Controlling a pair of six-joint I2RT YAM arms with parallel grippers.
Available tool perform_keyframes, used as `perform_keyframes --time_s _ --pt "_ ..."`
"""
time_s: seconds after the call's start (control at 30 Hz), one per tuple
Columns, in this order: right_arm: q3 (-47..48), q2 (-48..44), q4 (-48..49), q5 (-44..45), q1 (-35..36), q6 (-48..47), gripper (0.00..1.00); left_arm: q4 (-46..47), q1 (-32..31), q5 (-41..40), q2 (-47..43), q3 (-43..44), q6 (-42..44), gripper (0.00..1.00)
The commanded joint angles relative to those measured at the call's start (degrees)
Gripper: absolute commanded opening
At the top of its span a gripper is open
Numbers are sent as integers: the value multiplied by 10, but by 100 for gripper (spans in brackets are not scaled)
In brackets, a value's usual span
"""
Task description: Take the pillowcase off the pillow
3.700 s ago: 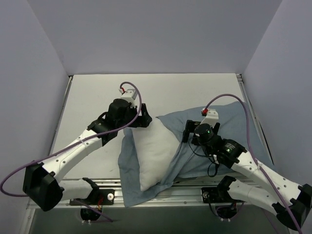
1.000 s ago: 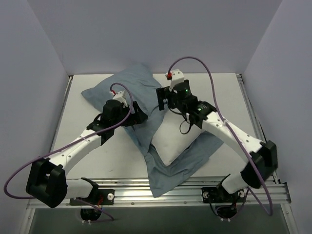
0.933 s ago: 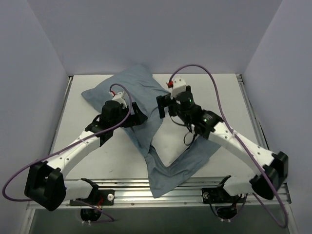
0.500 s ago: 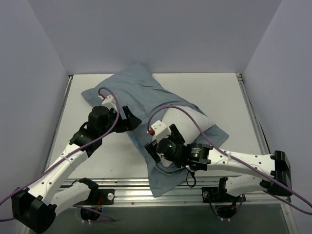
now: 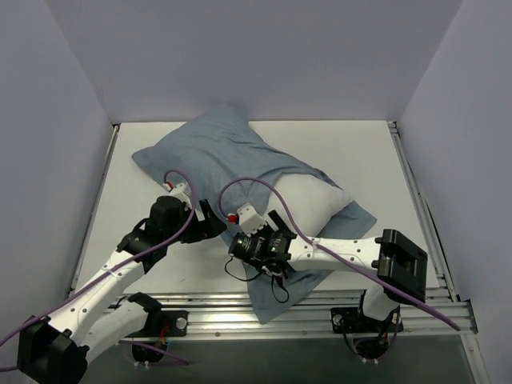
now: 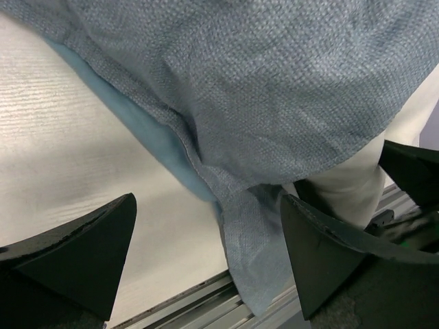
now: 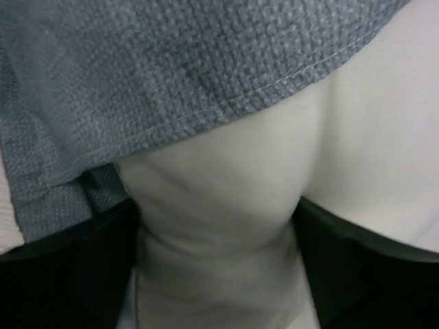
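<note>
Partly uncovered pillow [image 5: 308,204], blue pillowcase [image 5: 216,152], right claw [image 7: 216,219] straddling pillow corner

This is a robotics lab test cell rather than a lived-in room. A bare white tabletop [image 5: 368,152] is boxed in on three sides by plain pale panels [image 5: 256,56]. A white-and-black left arm [image 5: 104,276] and right arm [image 5: 336,250] stand at an aluminium rail [image 5: 216,308] along the near edge, trailing purple cables [image 5: 250,179].

Open table [image 5: 360,152] far right; the pillowcase [image 5: 216,152] and pillow [image 5: 308,204] (a diagonal mound) block the middle.
</note>
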Motion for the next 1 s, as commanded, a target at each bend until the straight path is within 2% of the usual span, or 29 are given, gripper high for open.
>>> perform_keyframes --time_s 0.0,0.03,0.07,0.13,0.17,0.4,0.67,0.8,0.83,0.93,0.97 --pt "11 20 -38 38 -22 45 69 12 -1 10 -18 -9 -10 94" --pt "6 14 -31 39 -31 44 56 12 -1 10 -18 -11 -11 94" --pt "0 9 -17 35 -34 41 29 16 -1 11 -18 -14 -12 94" --pt "-7 -15 4 9 -42 15 5 32 -1 22 -16 -23 -16 95" --pt "-9 -26 28 -2 -43 5 0 39 -1 27 -14 -26 -18 95" --pt "-5 -109 102 -83 -59 -45 0 131 -16 66 23 -52 -56 95" --pt "11 -117 120 -119 -77 -65 0 263 -75 65 126 -54 -82 99" --pt "8 -119 131 -135 -80 -64 0 278 -100 39 177 -38 -78 100" --pt "8 -123 133 -141 -80 -63 0 280 -101 36 187 -31 -74 93" --pt "11 -136 134 -156 -80 -64 0 279 -102 19 222 -18 -69 83" --pt "14 -141 130 -162 -80 -66 0 277 -102 14 233 -16 -68 67"
